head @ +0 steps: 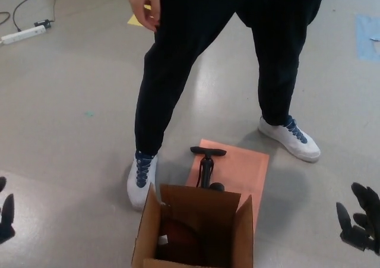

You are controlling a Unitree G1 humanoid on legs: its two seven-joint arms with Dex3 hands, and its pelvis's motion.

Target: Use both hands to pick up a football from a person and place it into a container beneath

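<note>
1. A grey floor (71, 137) carries an open cardboard box (196, 232).
2. The dark reddish-brown football (178, 241) lies inside it.
3. The left robot hand (6, 217) and right robot hand (359, 217) hang empty, fingers spread.

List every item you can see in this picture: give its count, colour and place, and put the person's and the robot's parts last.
Cardboard box: one, brown, open, bottom centre.
Ball: one, reddish-brown, inside the box.
Pump: one, black, upright behind the box.
Mat: one, orange, on the floor under the pump.
Power strip: one, white, top left.
Tape: one blue patch, right edge.
Person's legs: two, black trousers, white shoes.
Person's hand: one, top.
Left hand: black, left edge.
Right hand: black, open, lower right.
</note>
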